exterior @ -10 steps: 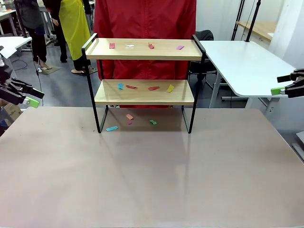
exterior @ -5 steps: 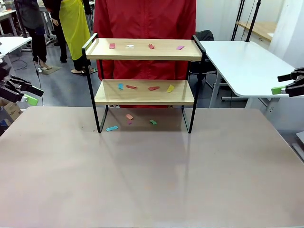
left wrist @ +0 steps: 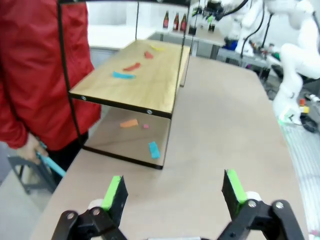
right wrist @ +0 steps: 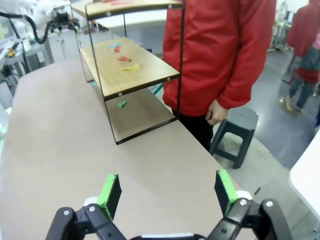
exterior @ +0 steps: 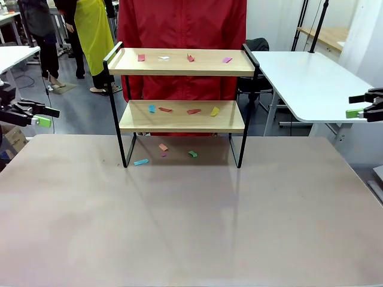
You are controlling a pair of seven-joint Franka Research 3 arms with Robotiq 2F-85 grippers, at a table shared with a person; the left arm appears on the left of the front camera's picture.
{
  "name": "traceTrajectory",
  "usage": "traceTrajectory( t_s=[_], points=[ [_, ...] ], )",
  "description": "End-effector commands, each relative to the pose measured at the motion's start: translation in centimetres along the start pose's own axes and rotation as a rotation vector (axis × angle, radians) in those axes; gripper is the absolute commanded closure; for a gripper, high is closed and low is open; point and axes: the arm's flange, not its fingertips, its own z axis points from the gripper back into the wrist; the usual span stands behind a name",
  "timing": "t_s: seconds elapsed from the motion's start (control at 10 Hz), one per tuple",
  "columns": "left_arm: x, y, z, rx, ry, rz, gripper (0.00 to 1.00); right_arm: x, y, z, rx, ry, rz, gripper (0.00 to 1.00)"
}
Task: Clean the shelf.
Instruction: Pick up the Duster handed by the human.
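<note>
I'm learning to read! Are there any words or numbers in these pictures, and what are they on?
No text can be read.
Labels on the bottles far off: too small and blurred to read.
The shelf and the paper scraps: no print that I can see.

- The left gripper (exterior: 48, 116) hangs at the left edge of the front view, raised and pointing inward toward the middle.
- It is turned so that one finger lies above the other, the lower one showing its green pad (exterior: 43, 121).
- In the left wrist view its two fingers rise from the bottom edge, spread wide, with nothing between them.
- The right gripper (exterior: 355, 106) hangs at the right edge of the front view at a similar height, also pointing inward, its fingers likewise one above the other.
- In the right wrist view its jaws gape wide and hold nothing.
</note>
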Motion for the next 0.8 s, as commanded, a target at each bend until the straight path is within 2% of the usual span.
traceTrajectory(
  t_s=[0.0,0.4,0.7],
  points=[
    [-1.3,2.9,0.6,-0.039,-0.108,-0.06,0.0,-1.5,-4.4,-1.6,0.014,-0.086,0.057,0.0],
    [-3.7,5.8,1.1,-0.05,-0.222,-0.111,0.0,-3.9,-7.9,-2.5,0.03,-0.154,0.076,0.0],
    [-4.5,5.8,1.8,0.041,-0.267,-0.193,0.0,-5.0,-8.4,-2.7,0.021,-0.154,0.051,0.0]
  ],
)
